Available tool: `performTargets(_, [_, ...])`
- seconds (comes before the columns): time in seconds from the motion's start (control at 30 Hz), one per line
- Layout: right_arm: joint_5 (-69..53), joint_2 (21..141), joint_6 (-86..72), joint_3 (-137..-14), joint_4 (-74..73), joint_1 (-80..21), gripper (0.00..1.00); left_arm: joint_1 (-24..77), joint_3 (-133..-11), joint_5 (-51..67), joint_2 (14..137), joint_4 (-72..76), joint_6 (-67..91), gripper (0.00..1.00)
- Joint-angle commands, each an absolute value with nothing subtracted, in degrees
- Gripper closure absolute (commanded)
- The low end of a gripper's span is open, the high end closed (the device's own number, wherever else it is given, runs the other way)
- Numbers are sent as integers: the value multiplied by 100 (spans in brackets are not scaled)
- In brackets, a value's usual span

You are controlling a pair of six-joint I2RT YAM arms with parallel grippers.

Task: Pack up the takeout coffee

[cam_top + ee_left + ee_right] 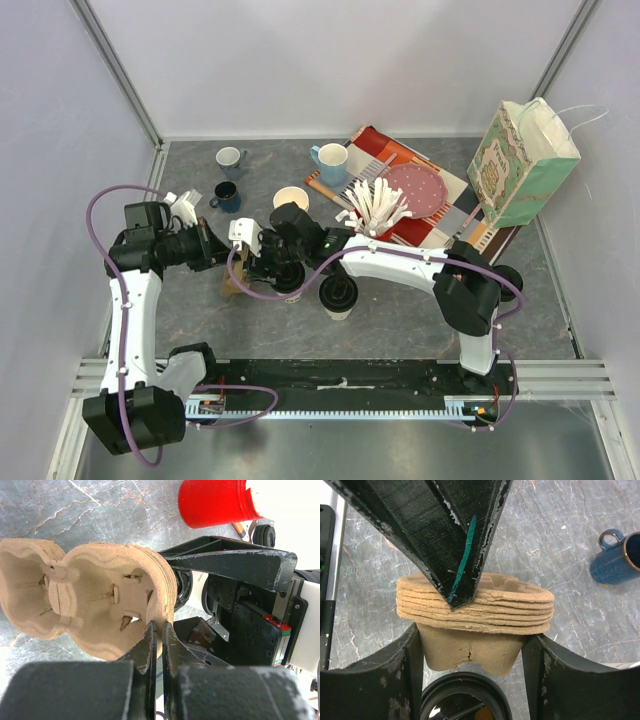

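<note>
- top view: the left gripper (226, 260) reaches in from the left and the right gripper (266, 268) from the right. they meet over the grey table (400, 320), left of centre, with a brown carrier stack (235, 283) between them.
- top view: 1 takeout coffee (338, 293) with a black lid stands upright just right of the right gripper. a 2nd dark lid (292, 284) shows partly under that gripper.
- top view: behind them stand a lidless cream cup (291, 198), a dark blue mug (226, 196), a white mug (230, 158) and a light blue mug (331, 160). a paper bag (520, 160) stands at the far right, beside a dotted plate (415, 190) and white cutlery (378, 205).
- left wrist view: the left jaws are shut, with their tips against the rim of the carrier stack, whose 2 cup pockets face the camera. a right finger (225, 562) lies just beside the stack, and a red cup (215, 500) shows at the top.
- right wrist view: the left gripper's shut tips touch the stack's layered rims from above. the right jaws grasp the bottom carrier (470, 655), with 1 finger against each side of its hanging pocket.
- right wrist view: a takeout coffee's black lid (462, 697) sits directly under that pocket, apart from it.
</note>
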State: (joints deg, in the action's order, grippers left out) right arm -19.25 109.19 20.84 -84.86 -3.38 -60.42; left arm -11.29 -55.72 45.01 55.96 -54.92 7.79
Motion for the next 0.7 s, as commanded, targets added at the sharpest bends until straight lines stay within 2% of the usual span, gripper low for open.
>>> performTargets(0.0, [-1890, 10661, 2320, -8280, -62, -6117, 47, -1186, -6038, 4474, 5634, -5344, 475, 98])
performTargets(0.27, [-1767, 10468, 2382, -7972, -44, -6056, 44, -1397, -6398, 4359, 5774, -5449, 211, 98])
performTargets(0.67, [-1828, 10398, 2364, -7770, -53, -5880, 54, -1503, -6188, 4113, 5801, -5634, -237, 98])
